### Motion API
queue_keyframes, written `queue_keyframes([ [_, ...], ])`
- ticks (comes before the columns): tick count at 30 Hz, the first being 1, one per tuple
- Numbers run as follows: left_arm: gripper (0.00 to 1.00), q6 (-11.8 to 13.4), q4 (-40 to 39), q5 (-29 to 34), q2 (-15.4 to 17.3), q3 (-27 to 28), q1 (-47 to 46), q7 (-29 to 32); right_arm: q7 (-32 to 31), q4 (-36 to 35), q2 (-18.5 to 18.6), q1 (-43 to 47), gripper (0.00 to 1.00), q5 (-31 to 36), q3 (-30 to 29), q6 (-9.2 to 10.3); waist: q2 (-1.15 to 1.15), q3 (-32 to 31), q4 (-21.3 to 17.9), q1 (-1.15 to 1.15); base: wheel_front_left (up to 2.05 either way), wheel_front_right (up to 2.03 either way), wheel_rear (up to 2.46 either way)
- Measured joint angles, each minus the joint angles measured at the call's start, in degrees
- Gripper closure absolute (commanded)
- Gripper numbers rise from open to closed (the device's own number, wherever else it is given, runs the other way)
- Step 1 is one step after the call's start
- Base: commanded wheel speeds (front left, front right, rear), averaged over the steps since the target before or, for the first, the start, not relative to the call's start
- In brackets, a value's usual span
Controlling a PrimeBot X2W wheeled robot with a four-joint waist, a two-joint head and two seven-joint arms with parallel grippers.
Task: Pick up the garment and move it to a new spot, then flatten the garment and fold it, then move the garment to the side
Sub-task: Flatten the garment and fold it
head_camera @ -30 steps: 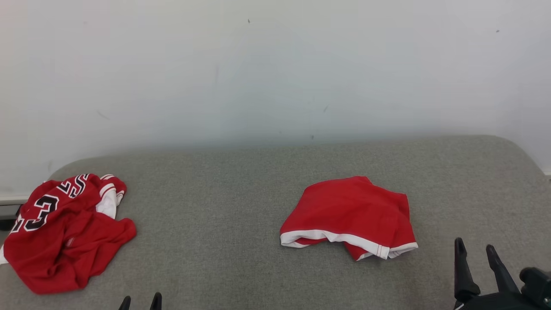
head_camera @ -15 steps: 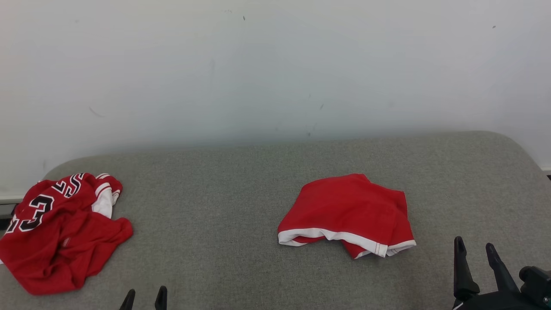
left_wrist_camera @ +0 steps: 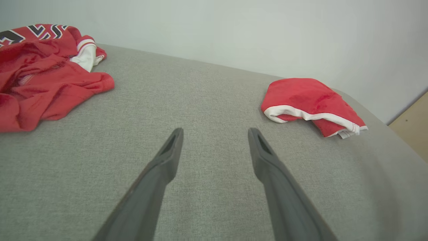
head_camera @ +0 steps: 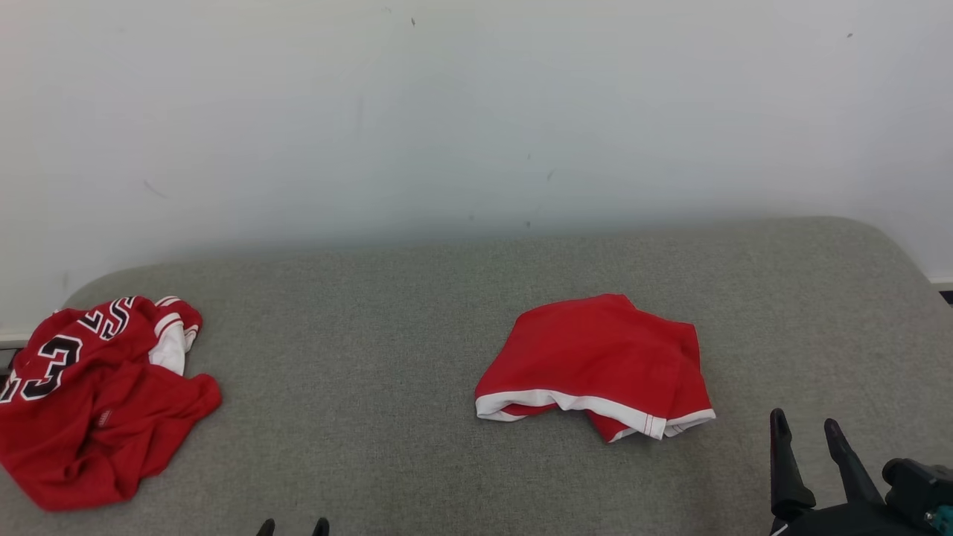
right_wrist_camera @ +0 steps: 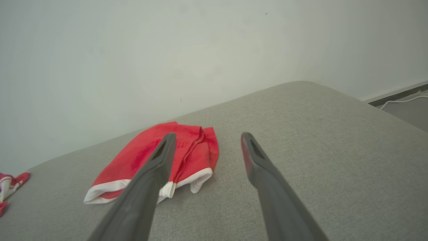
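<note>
Head view: left gripper (head_camera: 292, 525) (jaws apart) has slid rightward, lower.

the pad (head_camera: 372, 417) is grey woven cloth, matt, with a fine rough grain and soft rounded edges. the shorts (head_camera: 595, 357) are thin red cloth, smooth with a faint sheen, hemmed in a white cloth band with a line of red stitching. the jersey (head_camera: 89, 417) is a like smooth red cloth, heavily creased, with white cloth trim and flat black-and-white numerals. the wall (head_camera: 476, 112) is matt white and smooth, flecked with small dark marks and faint scuffs. the left gripper (left_wrist_camera: 215, 131) and right gripper (right_wrist_camera: 206, 135) are dark grey, matt and smooth, plastic by the look. the floor (left_wrist_camera: 413, 117) is tan, smooth and matt.
</note>
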State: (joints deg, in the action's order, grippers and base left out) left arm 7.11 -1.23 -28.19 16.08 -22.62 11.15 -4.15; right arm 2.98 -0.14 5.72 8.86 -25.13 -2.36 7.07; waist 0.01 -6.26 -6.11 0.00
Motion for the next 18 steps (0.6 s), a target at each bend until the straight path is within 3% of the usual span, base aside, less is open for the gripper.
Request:
queue_keyframes([
  [7, 0.0, -2.4, 4.6, 1.8, 0.0, -4.6, -7.6, 5.6, -0.6, -0.4, 0.0, -1.7, 0.0, 0.0, 2.1, -0.57, 0.0, 1.6, -1.2, 0.01, 0.0, 0.0, 0.0],
  [18, 0.0, -5.1, 14.3, 2.1, -4.0, -7.6, -17.3, 11.2, -2.5, -1.0, 0.1, -3.8, 0.0, 1.2, 4.7, -1.54, 0.0, 4.6, -6.5, 0.01, 0.0, 0.0, 0.0],
])
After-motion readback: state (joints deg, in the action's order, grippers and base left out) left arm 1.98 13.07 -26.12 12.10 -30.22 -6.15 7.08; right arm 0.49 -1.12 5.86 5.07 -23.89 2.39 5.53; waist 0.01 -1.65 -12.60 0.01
